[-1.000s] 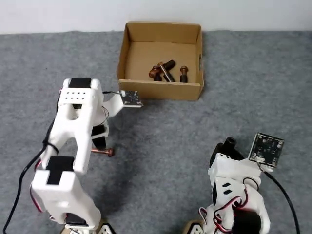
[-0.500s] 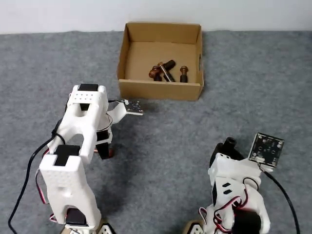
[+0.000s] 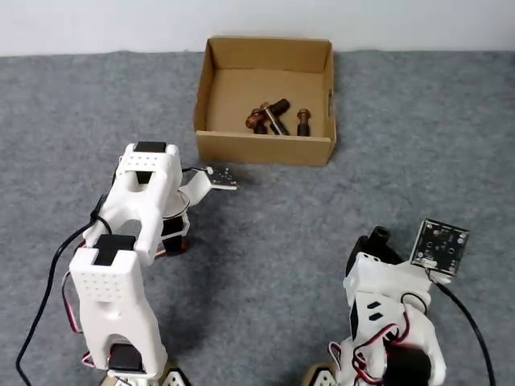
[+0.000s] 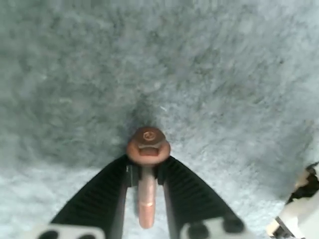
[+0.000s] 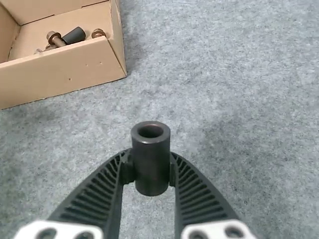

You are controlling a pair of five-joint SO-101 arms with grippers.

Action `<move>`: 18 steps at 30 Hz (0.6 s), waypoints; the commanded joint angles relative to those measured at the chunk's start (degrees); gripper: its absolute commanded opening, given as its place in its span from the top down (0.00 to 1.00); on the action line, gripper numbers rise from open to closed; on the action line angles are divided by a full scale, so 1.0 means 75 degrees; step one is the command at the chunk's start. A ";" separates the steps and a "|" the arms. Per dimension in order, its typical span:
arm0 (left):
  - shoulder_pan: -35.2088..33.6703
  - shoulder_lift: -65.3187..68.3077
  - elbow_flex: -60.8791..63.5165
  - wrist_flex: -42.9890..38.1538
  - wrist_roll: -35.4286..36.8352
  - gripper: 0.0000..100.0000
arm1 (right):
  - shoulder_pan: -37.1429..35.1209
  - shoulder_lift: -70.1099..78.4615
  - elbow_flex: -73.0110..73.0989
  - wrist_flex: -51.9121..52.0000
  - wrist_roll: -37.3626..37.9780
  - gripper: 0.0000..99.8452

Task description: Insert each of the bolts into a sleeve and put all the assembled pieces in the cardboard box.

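So the left pincer is pinching the bolt by its shank, right under the head. The bolt's copper-coloured, with a wide round flange, a hex head on top and a smooth shank running back between the fingers. Can't tell if it's off the grey worktop or resting on it. It's near the cardboard box, just out from the box's front left corner.

The right pincer is clamped on the sleeve, a dark, stubby tube with thick walls and an open bore at the far end. That one's well apart from the box, out past its front right corner.

Inside the box, by the front wall, there's a little heap of assembled pieces: copper heads, dark sleeves.
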 commanded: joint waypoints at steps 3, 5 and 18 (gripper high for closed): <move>0.0023 -0.0715 0.0170 0.0821 0.0152 0.99 | 0.0029 -0.0006 -0.0023 -0.0193 0.0082 0.99; 0.0035 -0.1524 0.0674 0.0809 0.0152 0.99 | 0.0029 -0.0018 -0.0035 -0.0193 0.0082 0.99; 0.0633 -0.8170 0.4085 -0.0668 0.2403 0.99 | 0.0006 -0.0029 -0.0270 -0.0147 0.0082 0.99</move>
